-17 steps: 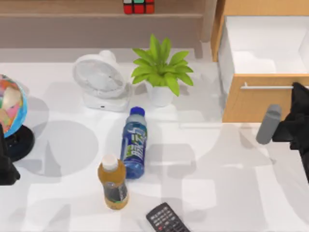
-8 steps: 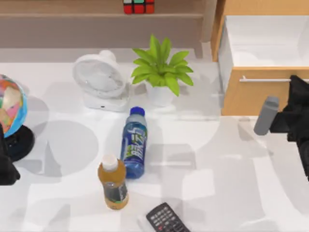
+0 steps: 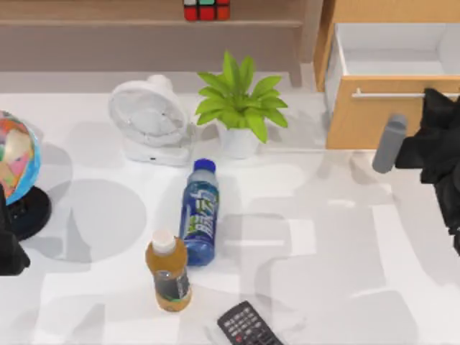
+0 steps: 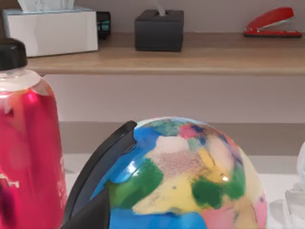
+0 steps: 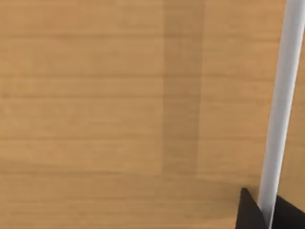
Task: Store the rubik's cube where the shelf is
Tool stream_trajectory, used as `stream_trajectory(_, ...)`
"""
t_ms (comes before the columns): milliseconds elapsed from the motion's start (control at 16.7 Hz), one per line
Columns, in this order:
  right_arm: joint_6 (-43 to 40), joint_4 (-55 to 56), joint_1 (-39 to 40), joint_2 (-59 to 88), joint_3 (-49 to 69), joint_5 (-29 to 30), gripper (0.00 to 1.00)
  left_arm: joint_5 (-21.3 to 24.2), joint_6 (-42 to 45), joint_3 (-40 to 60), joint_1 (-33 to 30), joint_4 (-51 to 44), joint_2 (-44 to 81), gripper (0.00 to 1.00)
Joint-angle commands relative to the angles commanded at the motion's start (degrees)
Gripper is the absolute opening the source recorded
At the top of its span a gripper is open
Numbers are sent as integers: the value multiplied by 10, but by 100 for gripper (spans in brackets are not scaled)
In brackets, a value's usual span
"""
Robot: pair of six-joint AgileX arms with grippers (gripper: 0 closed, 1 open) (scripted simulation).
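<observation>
Sitting already on the shelf [image 3: 108, 23], the rubik's cube [image 3: 206, 9]: likely light, rigid, smooth-faced, best pinched across two opposite flat sides. Pressing against the drawer [image 3: 388, 115] handle, the right gripper [image 3: 437, 136]; finger spread impossible to tell.

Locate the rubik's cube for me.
In the top view, the black-edged multicoloured rubik's cube sits on the light-brown wooden shelf at the table's back, behind the green potted plant.

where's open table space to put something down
Widest bare patch: the table right of the blue bottle, below the drawer. Another lies between the globe and the bottles. Crowded: fan, plant, orange bottle, remote.
</observation>
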Motion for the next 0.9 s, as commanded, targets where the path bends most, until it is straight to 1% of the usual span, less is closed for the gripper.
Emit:
stream_trajectory(300,1,-2,0,0,5,1,0,0,0,0,0,0,0,100)
stream_trajectory(900,1,-88,-25,58,144,-24,0,0,0,0,0,0,0,100)
